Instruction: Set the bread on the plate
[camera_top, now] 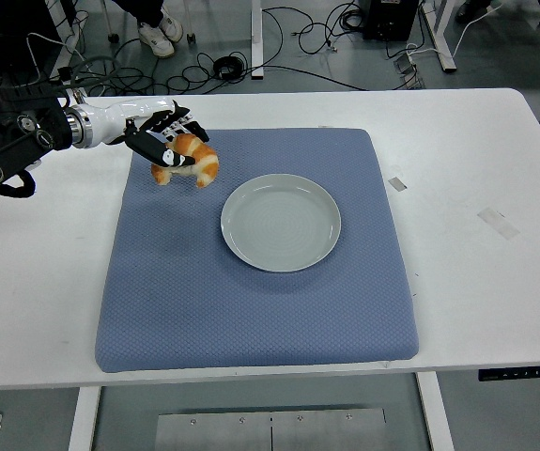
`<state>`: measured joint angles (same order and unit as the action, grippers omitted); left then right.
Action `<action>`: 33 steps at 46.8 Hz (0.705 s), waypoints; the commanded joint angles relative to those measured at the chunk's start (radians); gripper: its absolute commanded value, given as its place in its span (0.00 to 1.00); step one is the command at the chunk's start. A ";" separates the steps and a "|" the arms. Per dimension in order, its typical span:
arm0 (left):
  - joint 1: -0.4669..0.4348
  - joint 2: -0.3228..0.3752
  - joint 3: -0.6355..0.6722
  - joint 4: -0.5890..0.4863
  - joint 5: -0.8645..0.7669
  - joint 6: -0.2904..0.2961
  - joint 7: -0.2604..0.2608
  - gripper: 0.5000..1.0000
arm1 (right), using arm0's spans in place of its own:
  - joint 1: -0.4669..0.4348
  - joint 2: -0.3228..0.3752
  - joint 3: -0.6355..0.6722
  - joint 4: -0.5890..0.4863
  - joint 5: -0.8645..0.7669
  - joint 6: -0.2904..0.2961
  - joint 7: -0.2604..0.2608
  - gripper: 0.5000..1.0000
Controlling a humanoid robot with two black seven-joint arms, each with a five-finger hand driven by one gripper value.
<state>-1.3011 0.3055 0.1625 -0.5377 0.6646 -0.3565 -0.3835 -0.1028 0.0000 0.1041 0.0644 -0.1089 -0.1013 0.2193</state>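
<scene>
White table [476, 150], blue mat [251, 310], left robot hand [162, 141] clamped on croissant [192, 157], beside plate [281, 223]

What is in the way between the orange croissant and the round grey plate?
Nothing visible. The left hand holds the golden-orange croissant just up-left of the round pale grey plate, and only bare blue quilted mat shows between them. The plate holds nothing.

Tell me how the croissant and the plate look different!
The croissant is golden orange and curved like a crescent, while the plate is pale grey-green and round. The croissant is much smaller than the plate. The croissant is held in the left hand, but the plate lies flat on the blue mat with nothing on it. Both are over the same blue mat.
</scene>
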 commanded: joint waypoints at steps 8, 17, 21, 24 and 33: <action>-0.004 -0.049 -0.024 -0.016 -0.003 -0.010 0.000 0.32 | 0.000 0.000 -0.001 0.000 0.000 0.000 0.000 1.00; -0.004 -0.101 -0.037 -0.016 -0.008 -0.010 0.000 0.33 | 0.000 0.000 -0.001 -0.002 0.000 0.000 0.000 1.00; -0.006 -0.131 -0.040 -0.016 -0.010 -0.010 0.000 0.33 | 0.000 0.000 -0.001 0.000 0.000 0.000 0.000 1.00; -0.006 -0.154 -0.047 -0.016 -0.010 -0.010 0.000 0.33 | 0.000 0.000 -0.001 0.000 0.000 0.000 0.000 1.00; -0.006 -0.203 -0.058 -0.016 -0.010 -0.009 0.000 0.33 | 0.000 0.000 -0.001 0.000 0.000 0.000 -0.002 1.00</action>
<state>-1.3070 0.1130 0.1045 -0.5538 0.6550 -0.3659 -0.3835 -0.1027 0.0000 0.1032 0.0643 -0.1089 -0.1012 0.2193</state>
